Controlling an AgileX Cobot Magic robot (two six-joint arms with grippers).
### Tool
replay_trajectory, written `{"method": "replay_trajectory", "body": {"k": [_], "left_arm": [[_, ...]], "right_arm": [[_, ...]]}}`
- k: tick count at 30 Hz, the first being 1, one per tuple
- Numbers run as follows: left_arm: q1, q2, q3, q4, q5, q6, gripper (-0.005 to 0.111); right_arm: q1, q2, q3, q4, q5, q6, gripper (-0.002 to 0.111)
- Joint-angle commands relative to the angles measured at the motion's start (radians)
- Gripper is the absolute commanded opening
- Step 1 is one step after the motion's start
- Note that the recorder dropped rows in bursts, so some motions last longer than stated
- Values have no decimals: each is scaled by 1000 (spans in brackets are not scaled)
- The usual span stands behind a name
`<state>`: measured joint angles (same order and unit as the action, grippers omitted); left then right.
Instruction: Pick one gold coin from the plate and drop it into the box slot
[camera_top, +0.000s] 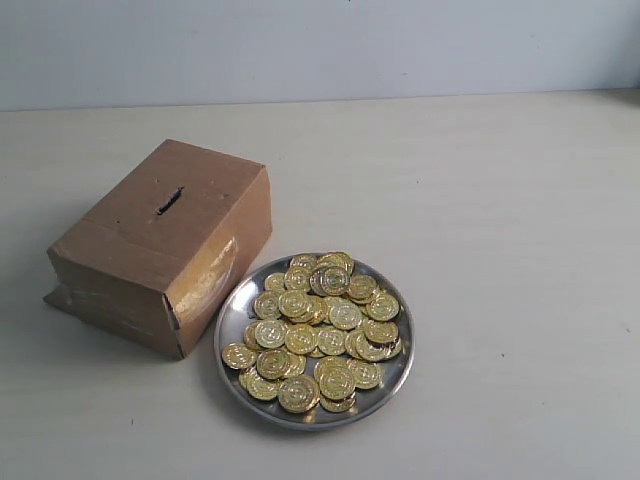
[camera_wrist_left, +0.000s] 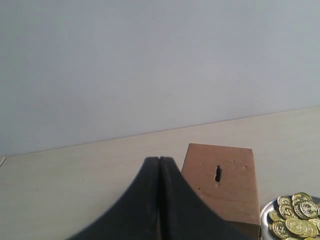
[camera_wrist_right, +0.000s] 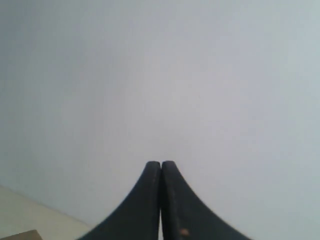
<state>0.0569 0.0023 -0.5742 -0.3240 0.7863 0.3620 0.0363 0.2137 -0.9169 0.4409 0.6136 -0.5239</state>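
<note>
A brown cardboard box (camera_top: 170, 240) stands left of centre on the table, with a dark slot (camera_top: 169, 201) in its top panel. To its right a silver plate (camera_top: 390, 385) holds a heap of gold coins (camera_top: 318, 330). Neither arm shows in the exterior view. In the left wrist view my left gripper (camera_wrist_left: 159, 160) is shut and empty, held back from the box (camera_wrist_left: 225, 185), its slot (camera_wrist_left: 218, 173) and the coins (camera_wrist_left: 295, 220). My right gripper (camera_wrist_right: 160, 163) is also shut with nothing in it, facing the pale wall.
The pale table (camera_top: 500, 200) stretches wide to the right of and behind the plate. A light wall (camera_top: 320, 45) rises at the table's far edge. A corner of the box (camera_wrist_right: 22, 235) shows in the right wrist view.
</note>
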Motion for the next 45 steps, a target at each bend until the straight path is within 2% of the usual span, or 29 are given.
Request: {"method": "replay_trajectory", "body": {"k": [1,7,13,33,38,40,42,43,45], "left_arm": [[2,-2,3,-6,0,-1,0],[13,-2,3,-8,2,-1,0],[84,-2,3,-7,3,-1,0],[82,-2,3,-7,3,-1,0],[82,-2,10,-7,4,1,0],[82,-2,26,-7,4,1,0],[82,-2,57,-5,0,1,0],[82,-2,76,-5,0,1,0],[82,-2,81,-5,3,1,0]], "right_arm": [[-26,-139,2,5,-5,1,0],[-31,-214,-4,10,-3,1,0],[-65,-214,-7,7,-4,1,0],[-83,-214,-7,15,-3,1,0],[-83,-214,43,16,-15,1,0],[-83,-214,84,16,-84,1,0],[-83,-214,152,16,-334,1,0],[-83,-214,195,16,-514,1,0],[-83,-214,252,12,-714,1,0]]}}
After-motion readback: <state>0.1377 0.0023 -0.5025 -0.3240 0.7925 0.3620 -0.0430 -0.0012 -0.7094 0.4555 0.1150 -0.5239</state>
